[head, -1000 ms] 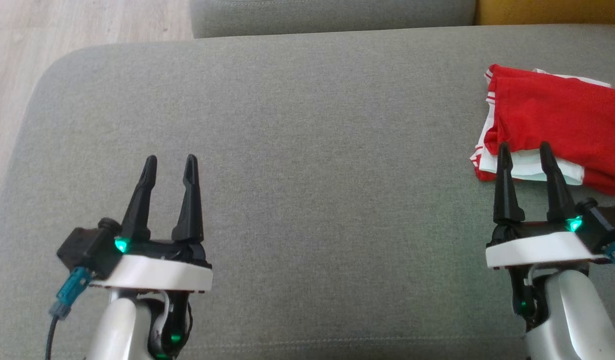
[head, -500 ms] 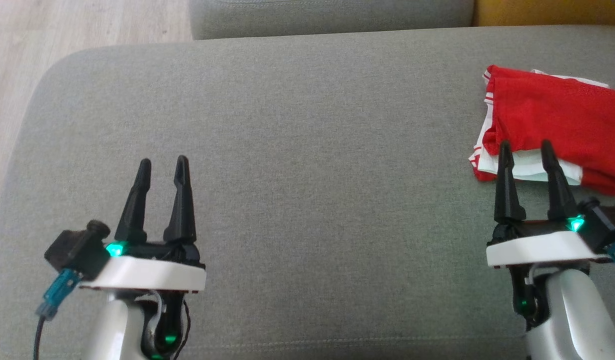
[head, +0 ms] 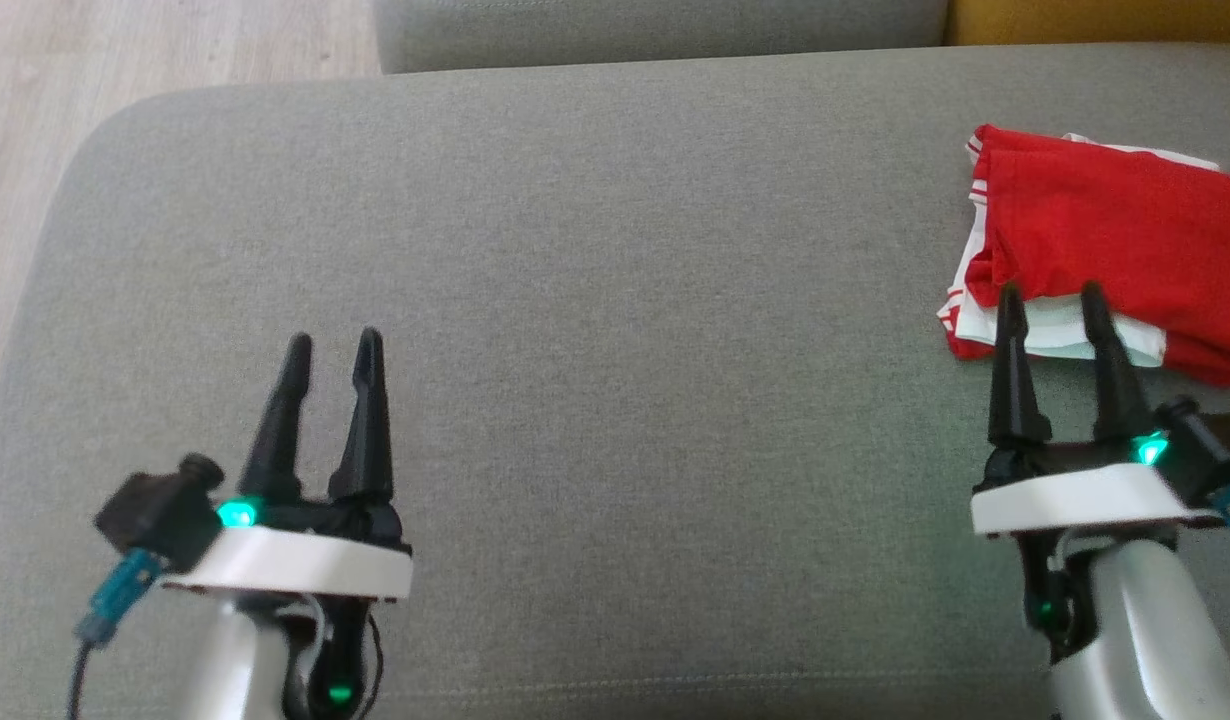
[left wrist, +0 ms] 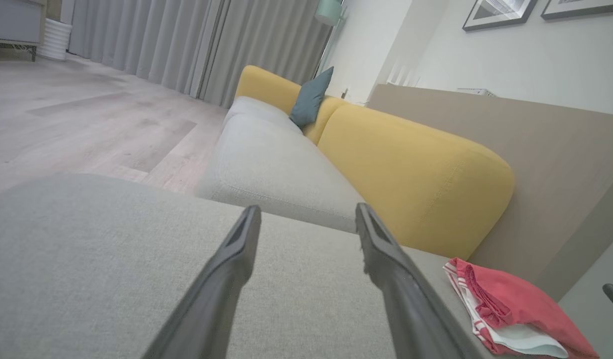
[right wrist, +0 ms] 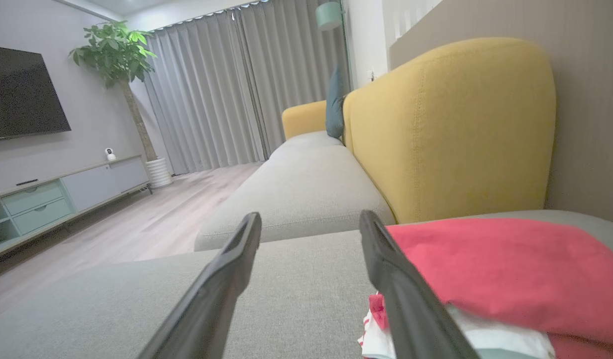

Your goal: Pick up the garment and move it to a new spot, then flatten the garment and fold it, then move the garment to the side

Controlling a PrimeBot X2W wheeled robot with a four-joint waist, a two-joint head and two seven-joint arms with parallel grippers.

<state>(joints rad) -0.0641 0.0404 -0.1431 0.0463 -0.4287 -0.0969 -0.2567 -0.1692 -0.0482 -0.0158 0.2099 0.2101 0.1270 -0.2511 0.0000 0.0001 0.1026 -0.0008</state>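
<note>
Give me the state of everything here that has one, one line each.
garment: folded, lying loose at the right end of the grey cushion
left hand: open, empty
right hand: open, empty, fingers at the garment's near edge
curtains: drawn shut
television: screen dark

- Left gripper (head: 333,337): fingers parted, nothing between them, pointing forward; pale forearm near the front-left edge of the cushion (head: 615,300).
- Right gripper (head: 1049,289): fingers parted likewise, pointing forward, front right.
</note>
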